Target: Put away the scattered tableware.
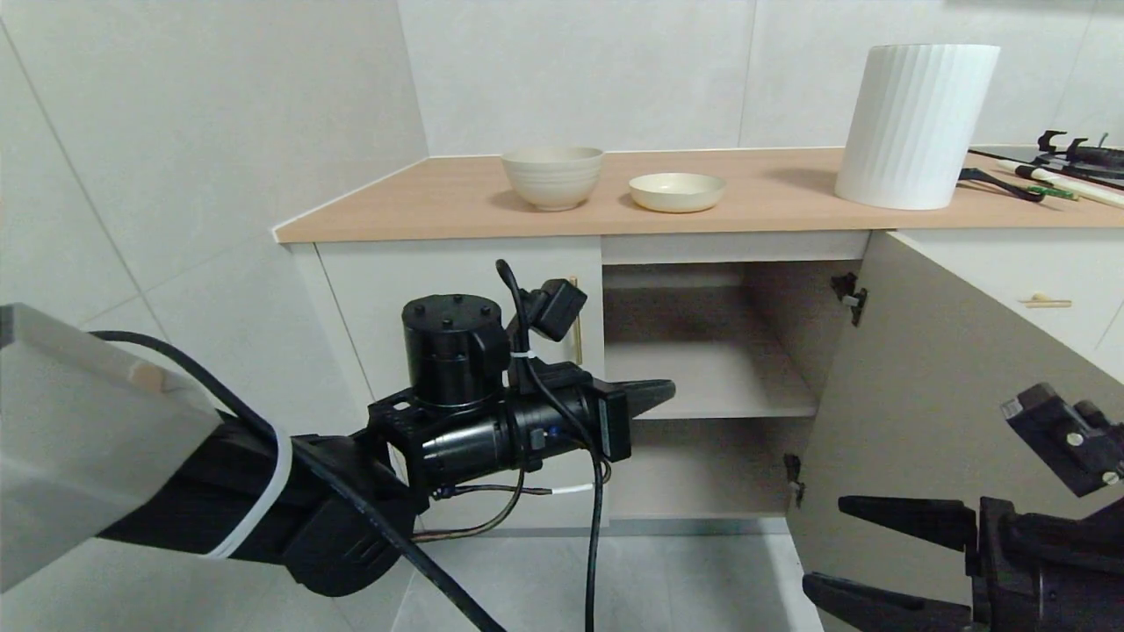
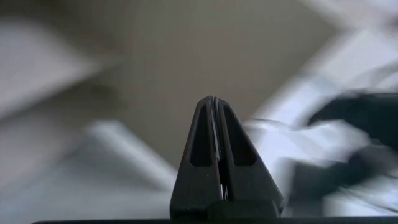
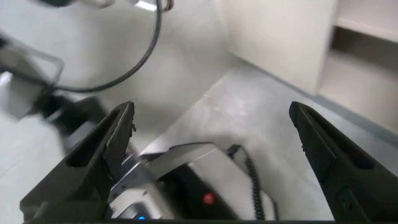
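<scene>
I'm seeing the bowl (image 1: 552,175) sitting at eleven o'clock from my nearer left hand (image 1: 659,392), pressed together; the right hand (image 1: 825,544) is hanging spread apart.

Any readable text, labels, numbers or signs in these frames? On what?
None readable.
The ribbed cream bowl, shallow cream dish, tall white ribbed cylinder and open pale cabinet door carry no print.
The slim utensils at the wooden worktop's far right are too small to tell.
</scene>
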